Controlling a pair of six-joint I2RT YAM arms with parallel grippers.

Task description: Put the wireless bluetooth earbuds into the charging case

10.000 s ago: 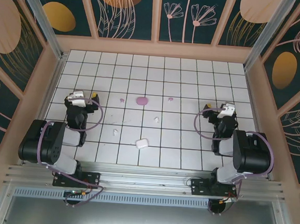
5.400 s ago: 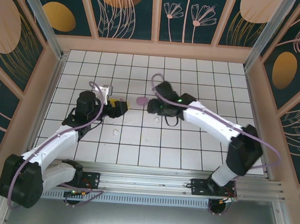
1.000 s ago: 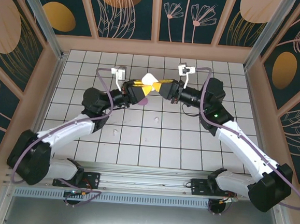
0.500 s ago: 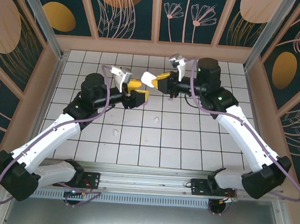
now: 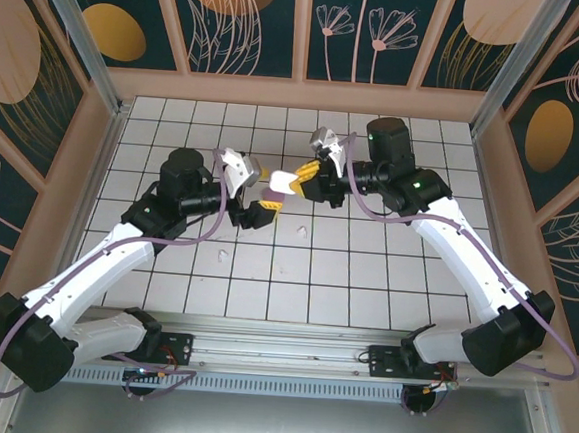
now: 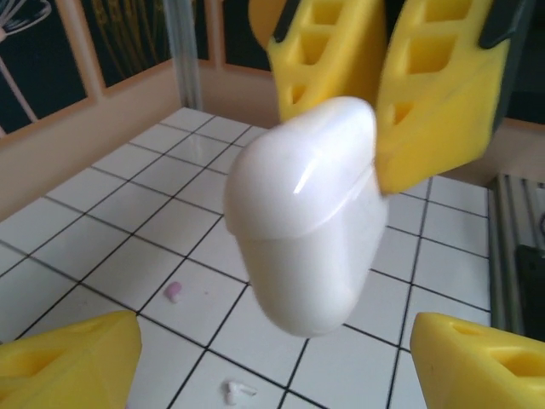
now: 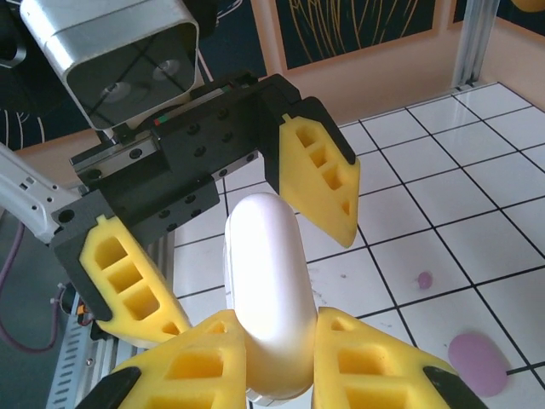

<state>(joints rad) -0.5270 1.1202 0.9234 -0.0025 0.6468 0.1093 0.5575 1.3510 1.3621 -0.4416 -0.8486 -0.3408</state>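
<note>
Right gripper (image 5: 300, 177), with yellow fingers, is clamped on the white charging case (image 5: 281, 182) and holds it in the air above the white tiled table (image 5: 365, 273). From the right wrist camera, its two fingers (image 7: 196, 366) press the sides of the case's (image 7: 264, 273) lower end, and the case stands upright between them. The case is smooth and glossy, with a seam running around it where the lid meets the body; the lid looks shut.

Facing the case from the other side is the left gripper (image 5: 261, 192), its jaws spread wide and touching nothing. From the left wrist camera, its yellow fingertips (image 6: 77, 362) sit at the bottom corners, well apart, with the case (image 6: 306, 213) hanging between and beyond them.

On the tiles, a white earbud (image 5: 303, 232) lies near the case on the side toward the arm bases, and a second white earbud (image 5: 224, 256) lies farther from the case on that side, toward the left arm. The left wrist camera shows a pale purple earbud (image 6: 173, 292) on a tile below the case. From the right wrist camera, a pale purple oval object (image 7: 477, 358) rests on the tiles to the right of the case.
</note>
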